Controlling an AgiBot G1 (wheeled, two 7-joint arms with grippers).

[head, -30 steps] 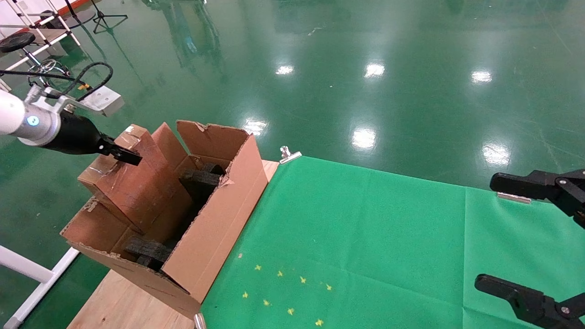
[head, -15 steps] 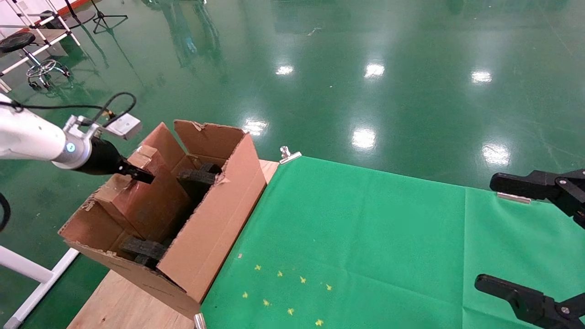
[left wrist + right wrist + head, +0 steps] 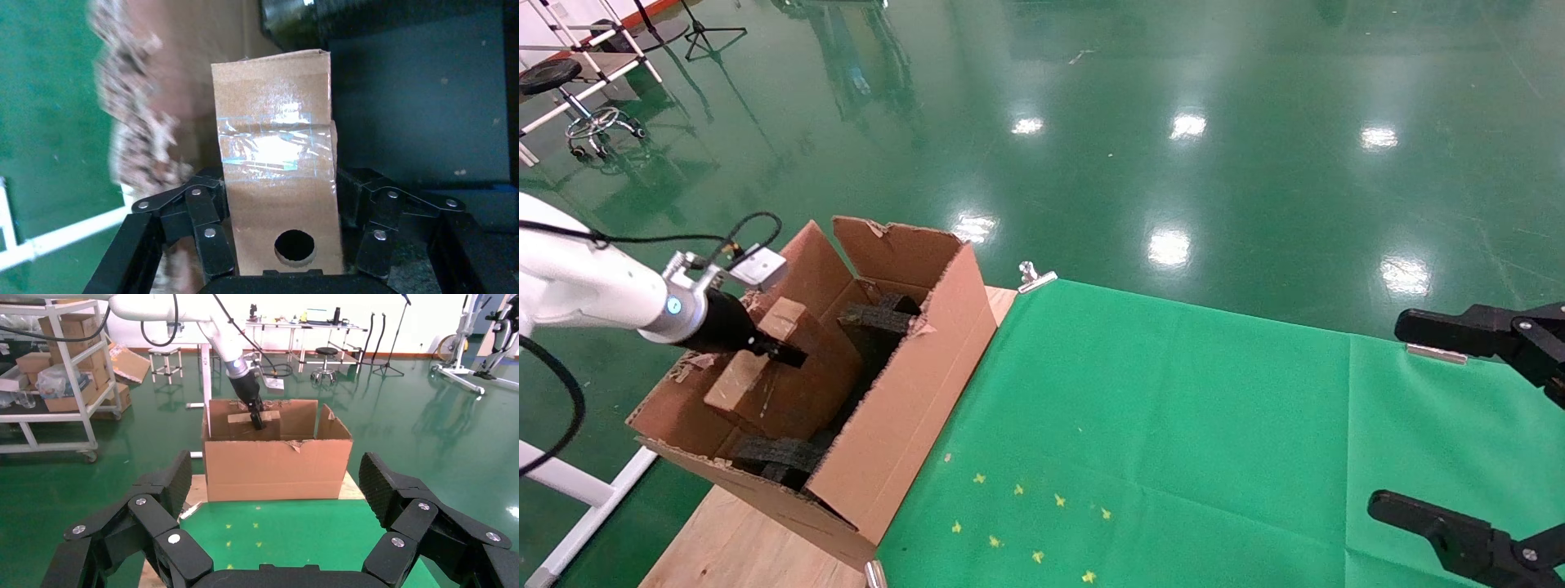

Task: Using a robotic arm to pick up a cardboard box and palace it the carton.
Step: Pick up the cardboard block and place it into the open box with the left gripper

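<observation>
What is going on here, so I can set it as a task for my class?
The left gripper is shut on a thin cardboard box and holds it partly down inside the big carton, between black foam blocks. The right gripper hangs open over the green cloth, idle.

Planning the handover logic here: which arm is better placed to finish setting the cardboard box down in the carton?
Left. Its claw is shut on the cardboard box, already partly down inside the carton. The right claw sits open, far over the green cloth.

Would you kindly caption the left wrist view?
Left gripper clamps the taped box inside the carton.
</observation>
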